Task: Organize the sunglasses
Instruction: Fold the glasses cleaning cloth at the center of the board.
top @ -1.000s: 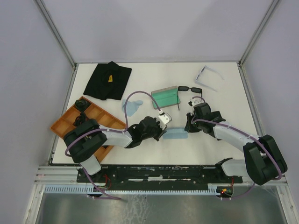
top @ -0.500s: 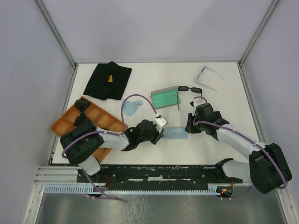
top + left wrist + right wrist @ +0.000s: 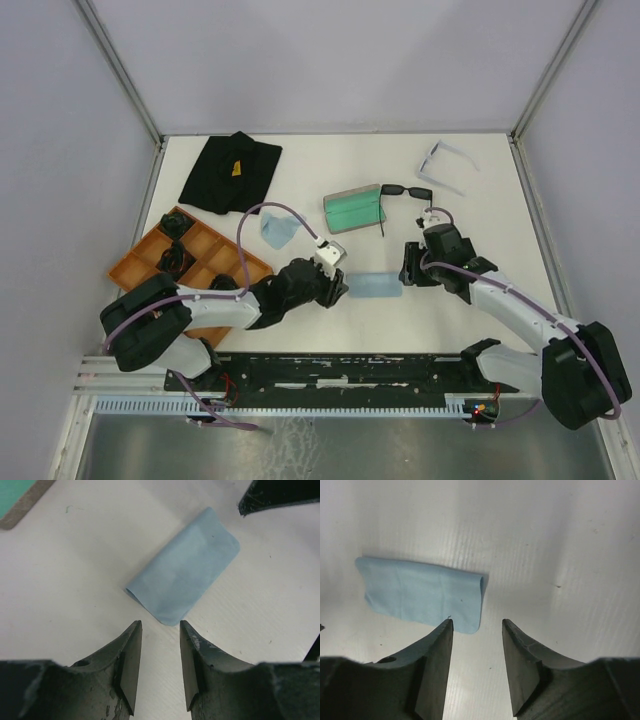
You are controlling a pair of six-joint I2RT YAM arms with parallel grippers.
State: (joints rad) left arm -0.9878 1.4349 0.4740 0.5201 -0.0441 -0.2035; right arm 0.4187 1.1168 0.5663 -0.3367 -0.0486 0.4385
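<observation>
The black-framed sunglasses (image 3: 405, 191) lie unfolded beside the open case's right end. The pale lavender-white sunglasses (image 3: 445, 160) lie at the far right of the table. A folded light blue cloth (image 3: 375, 285) lies on the table between my two grippers; it shows in the left wrist view (image 3: 185, 582) and the right wrist view (image 3: 422, 592). My left gripper (image 3: 337, 288) is open and empty just left of it (image 3: 160, 627). My right gripper (image 3: 405, 272) is open and empty just right of it (image 3: 476, 625).
An open grey case with green lining (image 3: 356, 210) stands mid-table. A second light blue cloth (image 3: 277, 230) lies left of it. A black cloth pouch (image 3: 231, 172) is at the back left. An orange compartment tray (image 3: 195, 262) with dark items is at the left.
Both grippers have drawn back from the folded cloth, the left toward the left and the right toward the right. The cloth now lies free between them.
</observation>
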